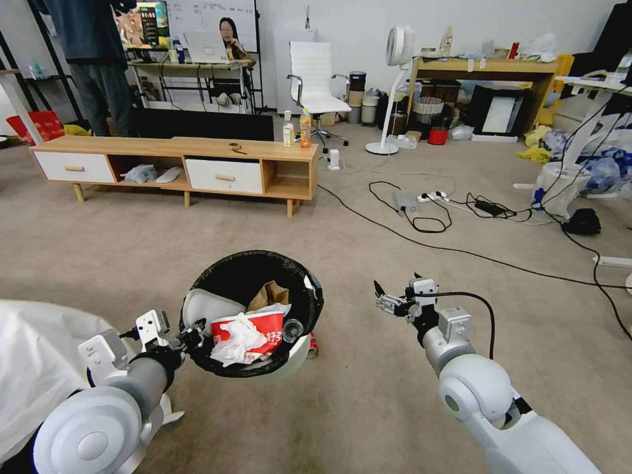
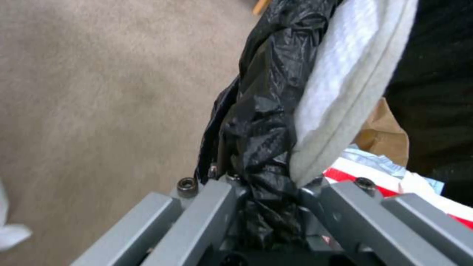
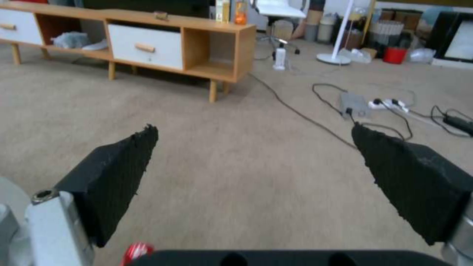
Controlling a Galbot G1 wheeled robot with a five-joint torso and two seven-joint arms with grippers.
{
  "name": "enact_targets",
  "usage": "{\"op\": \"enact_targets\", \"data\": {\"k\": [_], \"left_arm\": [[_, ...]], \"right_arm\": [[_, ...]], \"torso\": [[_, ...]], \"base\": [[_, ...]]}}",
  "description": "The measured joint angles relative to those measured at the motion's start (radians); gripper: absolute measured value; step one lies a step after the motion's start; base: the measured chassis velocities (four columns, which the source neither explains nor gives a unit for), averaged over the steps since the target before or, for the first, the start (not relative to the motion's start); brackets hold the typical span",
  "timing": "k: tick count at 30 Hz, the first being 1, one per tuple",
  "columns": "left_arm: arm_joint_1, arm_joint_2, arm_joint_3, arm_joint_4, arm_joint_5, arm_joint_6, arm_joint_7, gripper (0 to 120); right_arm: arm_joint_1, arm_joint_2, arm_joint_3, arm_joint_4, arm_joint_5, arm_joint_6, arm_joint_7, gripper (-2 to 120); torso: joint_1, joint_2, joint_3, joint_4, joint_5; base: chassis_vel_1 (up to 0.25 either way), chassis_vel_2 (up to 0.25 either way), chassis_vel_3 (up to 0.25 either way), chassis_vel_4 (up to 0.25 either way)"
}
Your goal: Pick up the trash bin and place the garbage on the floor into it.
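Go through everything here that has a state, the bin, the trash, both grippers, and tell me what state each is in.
trash bin: held up off the floor, tilted, black liner over its rim.
left gripper: shut on the bin's lined rim.
right gripper: open, empty, above bare carpet.
noodle cup: inside the bin, on its side.
tissues: crumpled, in the bin.
brown paper scrap: in the bin.
red can: on the floor, beside the bin.

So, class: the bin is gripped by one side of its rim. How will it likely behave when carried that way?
The trash bin will probably tilt away from the left gripper, which pinches just one side of the rim. The glossy black bag under the fingers looks slippery and may slide. The load seems light: a paper noodle cup and tissues.
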Motion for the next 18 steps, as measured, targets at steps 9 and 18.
{"op": "enact_targets", "data": {"k": [9, 18], "left_arm": [[-0.002, -0.004, 0.001, 0.002, 0.002, 0.0, 0.0, 4], [-0.006, -0.004, 0.001, 0.005, 0.002, 0.0, 0.0, 4]], "right_arm": [[0.002, 0.0, 0.0, -0.009, -0.006, 0.008, -0.001, 100], [0.011, 0.004, -0.002, -0.015, -0.005, 0.009, -0.004, 100]], "torso": [[0.0, 0.0, 0.0, -0.0001, 0.0002], [0.0, 0.0, 0.0, -0.0002, 0.0002]], "base": [[-0.155, 0.177, 0.161, -0.188], [0.009, 0.001, 0.0, -0.003]]}}
